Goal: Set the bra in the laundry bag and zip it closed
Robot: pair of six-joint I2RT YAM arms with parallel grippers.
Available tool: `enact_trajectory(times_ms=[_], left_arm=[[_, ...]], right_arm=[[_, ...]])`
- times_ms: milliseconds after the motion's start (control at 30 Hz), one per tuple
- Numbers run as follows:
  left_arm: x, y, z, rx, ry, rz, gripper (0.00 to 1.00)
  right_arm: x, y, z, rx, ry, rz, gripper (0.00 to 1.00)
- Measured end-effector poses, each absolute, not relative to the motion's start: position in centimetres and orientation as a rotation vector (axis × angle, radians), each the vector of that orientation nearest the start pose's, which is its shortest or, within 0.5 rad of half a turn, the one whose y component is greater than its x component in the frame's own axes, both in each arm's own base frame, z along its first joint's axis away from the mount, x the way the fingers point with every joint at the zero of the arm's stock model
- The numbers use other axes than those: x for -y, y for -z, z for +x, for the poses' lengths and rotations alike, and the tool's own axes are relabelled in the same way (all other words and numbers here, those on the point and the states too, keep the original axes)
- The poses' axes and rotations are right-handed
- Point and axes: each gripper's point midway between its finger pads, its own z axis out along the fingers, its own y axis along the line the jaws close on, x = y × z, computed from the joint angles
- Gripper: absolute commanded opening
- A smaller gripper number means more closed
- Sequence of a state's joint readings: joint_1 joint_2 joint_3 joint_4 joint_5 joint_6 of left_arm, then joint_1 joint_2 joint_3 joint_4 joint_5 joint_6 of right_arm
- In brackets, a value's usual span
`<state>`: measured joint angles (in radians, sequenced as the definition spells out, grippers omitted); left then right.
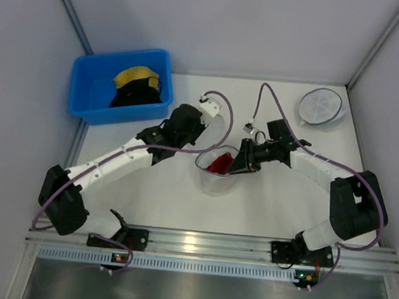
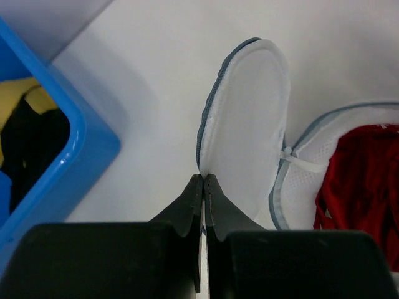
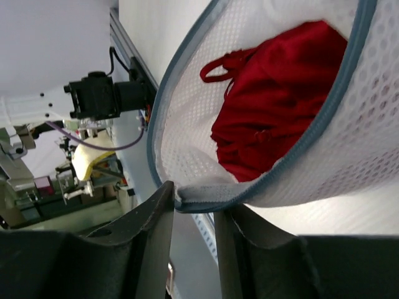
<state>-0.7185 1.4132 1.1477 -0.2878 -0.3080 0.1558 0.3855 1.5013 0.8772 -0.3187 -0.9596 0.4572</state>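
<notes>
closing stage: red lacy bra (image 3: 274,118) inside round white mesh laundry bag (image 2: 246,124). left claw (image 2: 204,187) pinched shut on lid rim; right claw (image 3: 194,200) slightly parted around lower rim. next: fold lid over, zip.

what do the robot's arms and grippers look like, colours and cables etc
The left arm and right arm have white links between bulky black joints, each trailed by a thin purple cable. The left gripper and right gripper have matte black, tapering fingers. Small lit indicators sit at the bases.

The bra (image 2: 361,187) runs off the left-wrist view's right edge.
</notes>
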Motion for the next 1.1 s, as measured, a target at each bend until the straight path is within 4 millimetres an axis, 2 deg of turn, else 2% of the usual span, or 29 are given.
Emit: enact_trajectory(times_ms=[100, 167, 233, 333, 367, 433, 533, 633, 667, 733, 867, 900, 967, 1000, 1033, 1100], left_arm=[[24.3, -22.2, 31.6, -1.866, 0.032, 0.824, 0.00], [25.3, -21.9, 29.1, -1.820, 0.052, 0.906, 0.00], [26.4, -20.5, 26.2, -1.786, 0.085, 1.026, 0.00], [28.1, -17.5, 22.7, -1.756, 0.119, 1.206, 0.00], [28.4, -16.9, 22.0, -1.748, 0.123, 1.247, 0.00], [29.2, -15.6, 20.6, -1.733, 0.133, 1.322, 0.07], [30.7, -14.6, 19.0, -1.712, 0.170, 1.399, 0.05], [32.2, -14.0, 18.5, -1.721, 0.190, 1.431, 0.00], [32.9, -13.9, 18.6, -1.729, 0.191, 1.429, 0.00], [34.2, -14.1, 19.3, -1.747, 0.184, 1.405, 0.00], [36.0, -15.5, 20.9, -1.760, 0.164, 1.326, 0.00], [36.3, -15.9, 21.1, -1.759, 0.164, 1.308, 0.00], [36.8, -17.2, 21.5, -1.748, 0.175, 1.274, 0.00], [37.1, -17.7, 21.6, -1.742, 0.186, 1.262, 0.00], [37.4, -18.2, 21.5, -1.735, 0.207, 1.258, 0.00], [38.0, -18.3, 21.1, -1.729, 0.254, 1.269, 0.00]], right_arm=[[-25.7, -13.0, 22.9, -2.559, -1.539, -0.324, 0.37], [-25.2, -13.2, 23.6, -2.548, -1.529, -0.301, 0.38], [-23.8, -13.3, 24.9, -2.532, -1.505, -0.240, 0.39], [-20.2, -13.1, 27.2, -2.513, -1.432, -0.107, 0.39], [-19.0, -13.0, 27.7, -2.510, -1.406, -0.070, 0.39], [-17.1, -12.8, 28.2, -2.511, -1.349, -0.030, 0.39], [-15.9, -12.4, 27.8, -2.532, -1.293, -0.037, 0.36], [-15.6, -12.3, 27.1, -2.541, -1.274, -0.063, 0.29], [-15.5, -12.2, 26.8, -2.544, -1.272, -0.070, 0.23], [-15.6, -11.8, 26.0, -2.551, -1.277, -0.081, 0.14], [-16.1, -11.2, 24.2, -2.572, -1.292, -0.116, 0.03], [-16.4, -11.2, 23.7, -2.575, -1.297, -0.133, 0.03], [-17.1, -11.4, 23.0, -2.571, -1.308, -0.176, 0.09], [-17.4, -11.6, 22.7, -2.566, -1.315, -0.194, 0.15], [-17.8, -11.9, 22.4, -2.561, -1.328, -0.209, 0.26], [-18.4, -12.3, 22.2, -2.547, -1.348, -0.229, 0.33]])
